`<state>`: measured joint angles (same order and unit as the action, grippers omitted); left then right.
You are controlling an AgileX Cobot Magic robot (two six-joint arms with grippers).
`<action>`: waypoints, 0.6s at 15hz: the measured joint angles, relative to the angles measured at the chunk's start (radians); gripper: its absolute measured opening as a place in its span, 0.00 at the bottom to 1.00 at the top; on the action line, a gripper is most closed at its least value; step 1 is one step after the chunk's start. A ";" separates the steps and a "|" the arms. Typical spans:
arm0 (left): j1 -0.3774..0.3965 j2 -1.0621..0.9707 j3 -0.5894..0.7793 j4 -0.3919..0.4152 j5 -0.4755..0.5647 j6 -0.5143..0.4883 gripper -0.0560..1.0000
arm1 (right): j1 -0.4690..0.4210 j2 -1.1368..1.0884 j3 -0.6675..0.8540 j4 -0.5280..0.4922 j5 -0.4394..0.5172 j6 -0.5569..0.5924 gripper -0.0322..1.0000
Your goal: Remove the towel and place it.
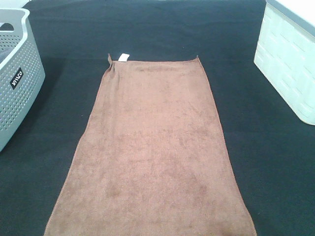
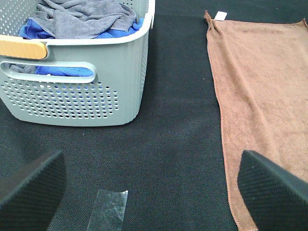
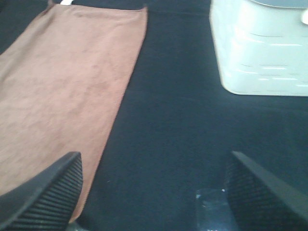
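Observation:
The brown towel (image 1: 152, 152) lies flat and spread out on the black table, its white tag (image 1: 123, 57) at the far left corner. It also shows in the left wrist view (image 2: 262, 96) and in the right wrist view (image 3: 57, 91). My left gripper (image 2: 149, 192) is open and empty above the black mat, between the grey basket and the towel's left edge. My right gripper (image 3: 154, 192) is open and empty above the mat by the towel's right edge. Neither gripper shows in the exterior high view.
A grey perforated basket (image 1: 15, 73) stands at the left, holding grey and blue cloths (image 2: 82, 19). A white bin (image 1: 290, 59) stands at the far right. A piece of clear tape (image 2: 108, 209) lies on the mat near the left gripper.

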<state>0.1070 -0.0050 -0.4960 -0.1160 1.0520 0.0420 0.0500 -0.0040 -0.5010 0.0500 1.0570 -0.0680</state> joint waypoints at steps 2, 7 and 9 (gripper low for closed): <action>0.000 0.000 0.000 0.000 0.000 0.000 0.91 | -0.095 0.000 0.000 0.000 0.000 0.000 0.77; 0.000 0.000 0.000 0.010 0.000 0.000 0.91 | -0.144 0.000 0.000 0.000 -0.001 0.000 0.77; -0.013 0.000 0.000 0.016 0.000 0.000 0.91 | -0.144 0.000 0.000 0.000 -0.001 0.000 0.77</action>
<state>0.0940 -0.0050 -0.4960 -0.1000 1.0520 0.0420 -0.0940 -0.0040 -0.5010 0.0500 1.0560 -0.0680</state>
